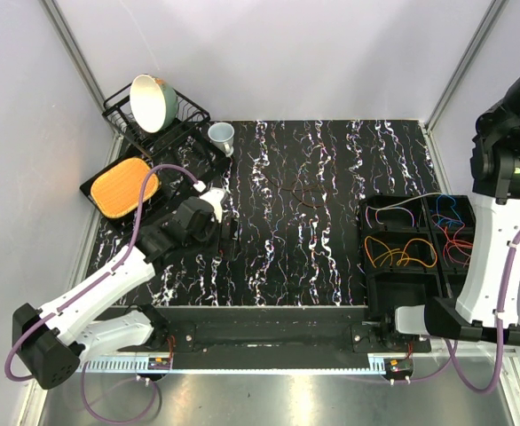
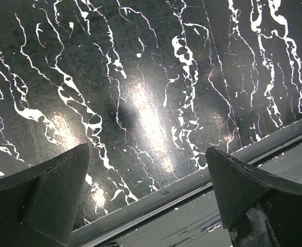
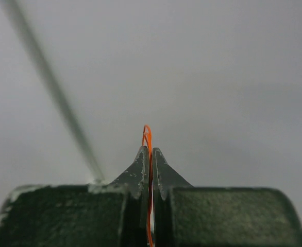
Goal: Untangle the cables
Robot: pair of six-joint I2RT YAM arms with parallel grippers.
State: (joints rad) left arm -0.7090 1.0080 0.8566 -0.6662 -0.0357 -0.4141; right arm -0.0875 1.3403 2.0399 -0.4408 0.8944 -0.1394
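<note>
Cables lie in a black divided tray (image 1: 364, 232) at the right: orange loops (image 1: 402, 254), a purple-pink and white wire (image 1: 393, 213), blue loops (image 1: 451, 209) and red loops (image 1: 460, 245). A faint thin loop (image 1: 309, 195) lies on the marbled table. My right gripper (image 3: 151, 149) is raised high and faces the grey wall. It is shut on a thin orange cable (image 3: 147, 135), which sticks up between the fingertips. My left gripper (image 2: 146, 149) is open and empty, low over the table near its front rail; it also shows in the top view (image 1: 227, 238).
A dish rack (image 1: 185, 120) with a green-and-cream bowl (image 1: 152, 102) stands at the back left, with a small pale funnel-shaped cup (image 1: 222, 136) beside it. An orange waffle-textured pad (image 1: 124, 186) lies on a black tray. A metal rail (image 2: 192, 185) runs along the table's front edge.
</note>
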